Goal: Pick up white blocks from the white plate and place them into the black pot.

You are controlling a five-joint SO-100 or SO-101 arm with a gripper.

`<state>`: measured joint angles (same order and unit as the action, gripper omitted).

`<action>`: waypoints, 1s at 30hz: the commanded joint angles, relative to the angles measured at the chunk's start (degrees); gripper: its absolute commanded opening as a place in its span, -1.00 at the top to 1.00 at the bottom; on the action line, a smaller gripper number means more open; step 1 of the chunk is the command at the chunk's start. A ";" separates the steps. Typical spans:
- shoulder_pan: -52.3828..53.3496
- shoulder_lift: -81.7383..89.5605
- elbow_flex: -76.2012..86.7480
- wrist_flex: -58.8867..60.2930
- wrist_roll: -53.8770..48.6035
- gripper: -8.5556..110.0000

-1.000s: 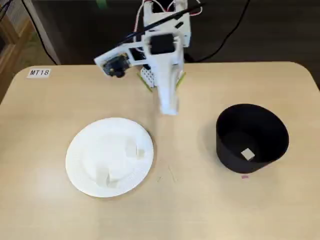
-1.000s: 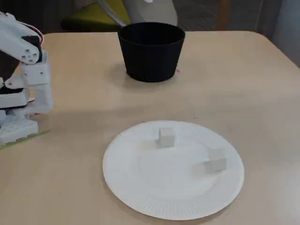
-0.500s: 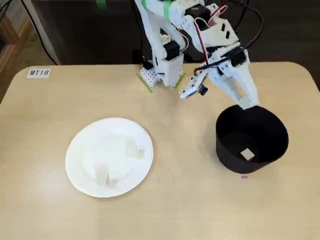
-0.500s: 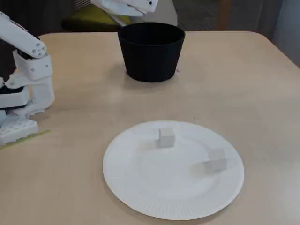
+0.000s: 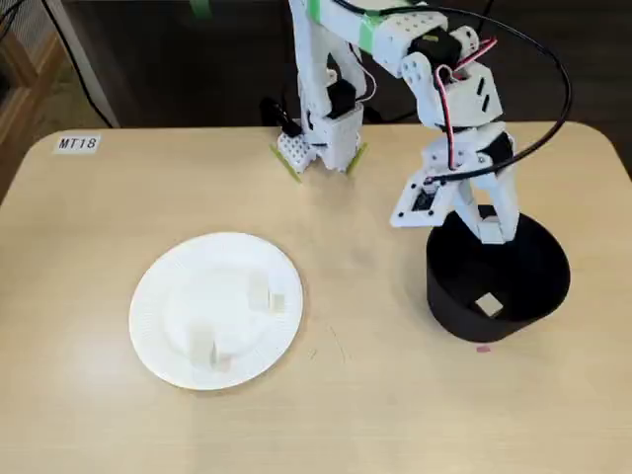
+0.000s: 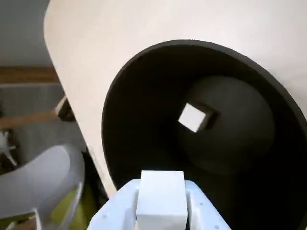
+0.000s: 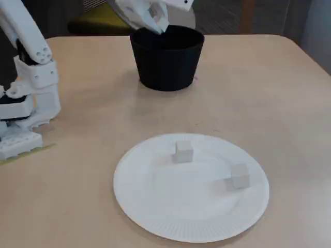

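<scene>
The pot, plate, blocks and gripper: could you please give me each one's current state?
Gripper: shut on a block, above the pot's rim.
Pot: upright, one block on its floor.
Plate: flat on the table, holding two blocks.

Looks like a lab or classroom workspace. Pale wood-grain desk point(image 5: 118, 197) with rounded corners, tagged "MT18" on a white label point(image 5: 77, 143). White 3D-printed arm base point(image 5: 321, 138) fixed at the far edge. Grey and lime chair point(image 6: 43, 187) just beside the desk in wrist view.
</scene>
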<state>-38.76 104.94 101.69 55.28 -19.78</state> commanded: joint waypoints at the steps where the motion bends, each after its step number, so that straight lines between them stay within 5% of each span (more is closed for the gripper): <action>1: -0.09 -8.88 -17.14 11.78 -3.25 0.90; 8: 0.35 -22.59 -37.09 26.54 -5.45 0.89; 12: 1.41 -21.45 -37.09 27.42 -7.65 0.39; 17: 2.64 -20.04 -37.09 27.51 -7.73 0.26; 19: 3.16 -20.04 -37.18 27.25 -7.03 0.41; 22: 6.50 -19.34 -37.35 29.09 -4.83 0.90; 30: 33.66 -10.28 -32.96 39.55 -5.19 0.90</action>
<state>-13.80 89.21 68.47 93.78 -24.87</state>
